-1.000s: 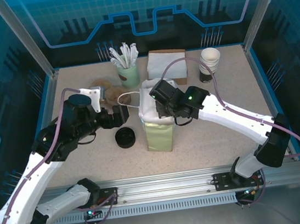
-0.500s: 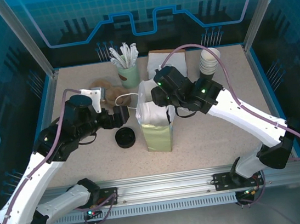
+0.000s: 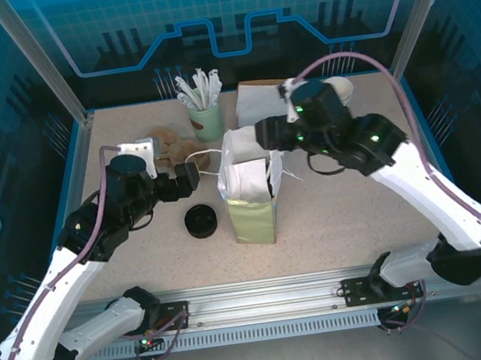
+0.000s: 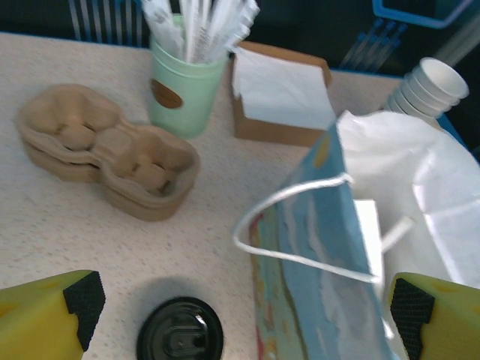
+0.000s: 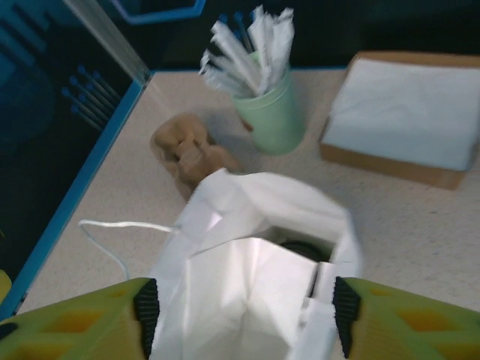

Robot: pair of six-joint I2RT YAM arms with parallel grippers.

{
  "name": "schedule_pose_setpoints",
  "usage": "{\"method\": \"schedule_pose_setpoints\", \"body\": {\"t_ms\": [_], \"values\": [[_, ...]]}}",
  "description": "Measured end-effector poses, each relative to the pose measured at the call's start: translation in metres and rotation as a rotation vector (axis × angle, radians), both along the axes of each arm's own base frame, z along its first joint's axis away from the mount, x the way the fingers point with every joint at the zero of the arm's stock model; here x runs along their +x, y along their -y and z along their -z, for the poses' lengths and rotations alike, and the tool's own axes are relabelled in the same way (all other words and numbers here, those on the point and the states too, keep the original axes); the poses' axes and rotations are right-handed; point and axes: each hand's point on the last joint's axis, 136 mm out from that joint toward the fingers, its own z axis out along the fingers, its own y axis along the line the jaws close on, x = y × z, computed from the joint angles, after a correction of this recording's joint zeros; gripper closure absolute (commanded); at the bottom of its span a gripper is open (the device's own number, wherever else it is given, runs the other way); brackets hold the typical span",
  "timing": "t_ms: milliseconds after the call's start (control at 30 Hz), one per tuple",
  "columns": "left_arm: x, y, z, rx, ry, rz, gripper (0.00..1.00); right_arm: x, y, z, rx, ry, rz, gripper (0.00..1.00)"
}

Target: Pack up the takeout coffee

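Observation:
The paper bag (image 3: 252,198) stands upright mid-table, mouth open, white inside. In the right wrist view, the black lid of the takeout coffee (image 5: 302,249) shows deep in the bag (image 5: 240,292), mostly hidden by a folded white wall. My right gripper (image 5: 246,315) hangs open above the bag mouth with nothing between its fingers; from above, the right gripper (image 3: 267,135) is just behind the bag's top. My left gripper (image 3: 189,178) stands open to the left of the bag. In its wrist view, the left gripper (image 4: 246,301) faces the bag (image 4: 337,255) and its white handle loop (image 4: 251,234).
A squat stack of loose black lids (image 3: 201,222) sits left of the bag. Cardboard cup carriers (image 3: 169,145), a green cup of wrapped straws (image 3: 206,118), a napkin box (image 3: 264,101) and stacked paper cups (image 3: 340,93) line the back.
My right gripper has lifted out of the bag mouth, drawn back toward the rear right and opened. The bag top stands more open. The left arm has shifted slightly.

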Motion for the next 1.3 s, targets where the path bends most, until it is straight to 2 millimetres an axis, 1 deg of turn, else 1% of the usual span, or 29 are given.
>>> {"method": "schedule_pose_setpoints", "body": {"t_ms": [33,100,167,200,233,300,367,467,567,667,767,867,933,1067,1133,1233,1300], "values": [[0.000,-0.006,0.002,0.010,0.017,-0.021,0.01,-0.003,0.017,-0.004,0.006,0.022,0.028,0.26],[0.000,-0.019,0.003,0.020,0.055,-0.072,0.01,-0.009,0.049,-0.005,0.003,0.055,0.089,0.19],[0.001,-0.032,0.004,0.033,0.088,-0.129,0.01,-0.017,0.084,0.002,-0.022,0.083,0.160,0.13],[0.001,-0.037,0.004,0.040,0.106,-0.152,0.01,-0.019,0.098,0.008,-0.037,0.089,0.192,0.11],[0.003,-0.043,0.005,0.053,0.129,-0.180,0.01,-0.022,0.113,0.017,-0.059,0.087,0.230,0.09],[0.006,-0.052,0.010,0.074,0.164,-0.232,0.01,-0.026,0.140,0.039,-0.106,0.076,0.306,0.02],[0.010,-0.062,0.022,0.107,0.196,-0.280,0.01,-0.029,0.166,0.067,-0.177,0.057,0.384,0.00],[0.016,-0.074,0.051,0.172,0.212,-0.337,0.01,-0.031,0.191,0.111,-0.292,0.039,0.455,0.00],[0.023,-0.081,0.080,0.237,0.211,-0.379,0.01,-0.028,0.207,0.153,-0.391,0.020,0.496,0.00],[0.032,-0.091,0.106,0.298,0.214,-0.420,0.01,-0.020,0.218,0.190,-0.451,0.010,0.513,0.00],[0.039,-0.103,0.136,0.359,0.210,-0.457,0.01,-0.011,0.223,0.220,-0.479,0.005,0.515,0.00],[0.042,-0.115,0.169,0.424,0.175,-0.471,0.01,0.000,0.222,0.243,-0.485,0.007,0.485,0.00],[0.044,-0.125,0.182,0.440,0.159,-0.489,0.01,0.008,0.219,0.255,-0.476,0.028,0.461,0.00],[0.050,-0.143,0.198,0.407,0.156,-0.517,0.01,0.023,0.210,0.278,-0.460,0.076,0.384,0.00],[0.053,-0.148,0.204,0.384,0.159,-0.518,0.01,0.031,0.205,0.287,-0.455,0.089,0.348,0.00],[0.060,-0.148,0.213,0.356,0.161,-0.490,0.01,0.048,0.197,0.294,-0.450,0.123,0.311,0.00],[0.066,-0.145,0.213,0.340,0.178,-0.463,0.01,0.057,0.194,0.297,-0.446,0.144,0.295,0.00]]}}
